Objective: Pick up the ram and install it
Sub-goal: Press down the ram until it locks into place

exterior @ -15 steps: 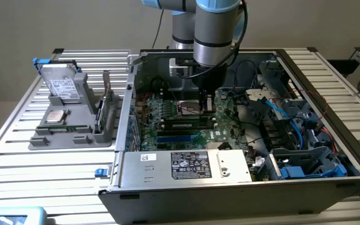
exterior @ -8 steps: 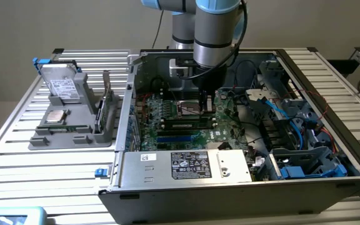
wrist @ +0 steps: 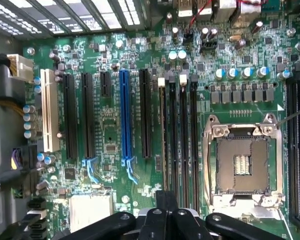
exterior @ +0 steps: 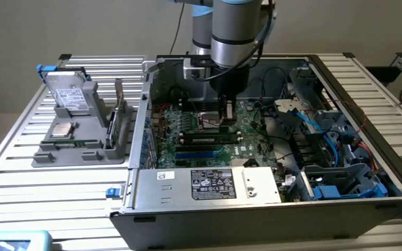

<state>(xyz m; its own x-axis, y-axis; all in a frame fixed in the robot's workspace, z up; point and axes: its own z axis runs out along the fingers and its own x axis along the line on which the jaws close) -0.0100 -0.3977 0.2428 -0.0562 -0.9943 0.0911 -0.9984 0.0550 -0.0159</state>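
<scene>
The ram [exterior: 208,139] is a long green stick with a pale label. It stands on edge in a memory slot of the motherboard [exterior: 187,125], just in front of the empty processor socket [exterior: 211,123]. In the wrist view the ram [wrist: 163,140] shows as a thin edge in the slot furthest from the socket [wrist: 241,162]. My gripper [exterior: 226,121] hangs inside the case a little above the stick. Its dark fingers [wrist: 166,200] are drawn together in line with the ram, and nothing shows between them.
The open computer case [exterior: 368,130] has tall walls, loose cables and blue drive brackets [exterior: 341,188] on the exterior view's right. The power supply [exterior: 211,183] lies along the front. A grey holder [exterior: 82,151] on the left carries a hard drive [exterior: 68,97], a square processor chip [exterior: 61,129] and an upright board [exterior: 117,123].
</scene>
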